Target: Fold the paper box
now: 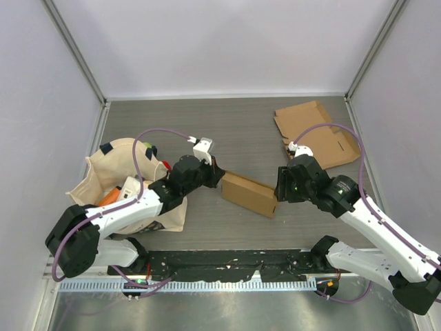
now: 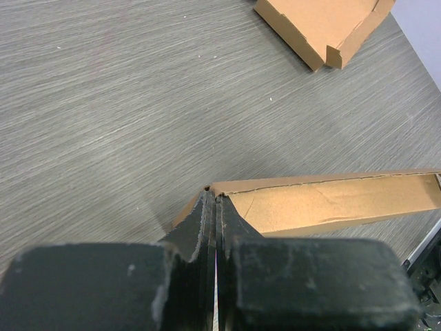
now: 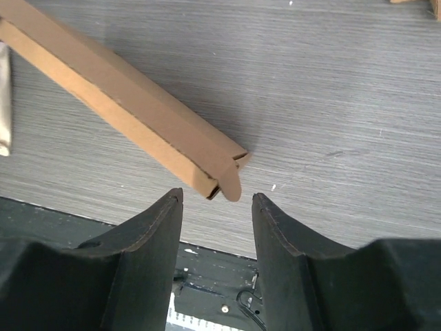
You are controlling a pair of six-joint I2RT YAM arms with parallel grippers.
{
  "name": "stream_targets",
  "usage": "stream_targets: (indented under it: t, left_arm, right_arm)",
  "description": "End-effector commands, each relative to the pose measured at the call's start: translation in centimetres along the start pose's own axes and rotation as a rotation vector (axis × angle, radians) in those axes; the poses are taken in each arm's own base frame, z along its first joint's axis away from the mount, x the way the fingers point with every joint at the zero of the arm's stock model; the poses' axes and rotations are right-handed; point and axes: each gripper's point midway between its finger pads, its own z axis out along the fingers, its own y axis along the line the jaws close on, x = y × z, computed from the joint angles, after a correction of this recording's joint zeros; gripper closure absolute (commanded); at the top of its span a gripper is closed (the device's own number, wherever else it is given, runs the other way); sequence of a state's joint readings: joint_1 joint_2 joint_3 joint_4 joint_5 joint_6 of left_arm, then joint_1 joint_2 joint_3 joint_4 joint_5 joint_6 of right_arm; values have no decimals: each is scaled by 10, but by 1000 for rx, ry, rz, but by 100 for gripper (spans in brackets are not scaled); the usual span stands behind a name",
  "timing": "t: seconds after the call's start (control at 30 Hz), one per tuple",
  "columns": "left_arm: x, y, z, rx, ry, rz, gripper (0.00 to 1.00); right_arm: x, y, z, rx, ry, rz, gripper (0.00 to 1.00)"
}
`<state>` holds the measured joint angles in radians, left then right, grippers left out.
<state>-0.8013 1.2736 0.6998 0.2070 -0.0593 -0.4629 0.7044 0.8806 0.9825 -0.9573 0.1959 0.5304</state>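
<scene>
Jaws apart, right gripper (image 3: pixel 218 195) meets box (image 3: pixel 131 114) flap (image 3: pixel 233 183) unseen from above.

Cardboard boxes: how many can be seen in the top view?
2. One folded box lies at the centre of the view; one flat, unfolded box lies at the far right. The cloth bag on the left could hide more.

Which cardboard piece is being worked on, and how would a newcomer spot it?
On the grey wood-grain table, look to the middle. The brown paper box lies there, the shut left gripper at one end and the open right gripper at the other. Unlike the opened-out cardboard piece at the far right, it is folded into a long block.
</scene>
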Motion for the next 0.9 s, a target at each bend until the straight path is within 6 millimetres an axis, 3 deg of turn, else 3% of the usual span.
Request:
stream_targets:
  t: [0.0,0.17,0.3,0.67,0.87]
  left_arm:
    - [11,6,-6,-28,53,29,100]
    - [11,6,-8,-26,52,30,100]
    - [11,4,-7,-19,52,24,100]
    - [11,1,-9,-9,49,28,100]
    - [13,1,-9,-13,52,31,100]
  right_arm:
    - [-3,-4,9,40,-20,28,54]
    - [-2,-8,12,53,-29,28,62]
    - [-4,0,14,16,-36,45,76]
    - [-8,11,16,-13,-38,118,99]
    - [-13,19,16,-40,-50,198,99]
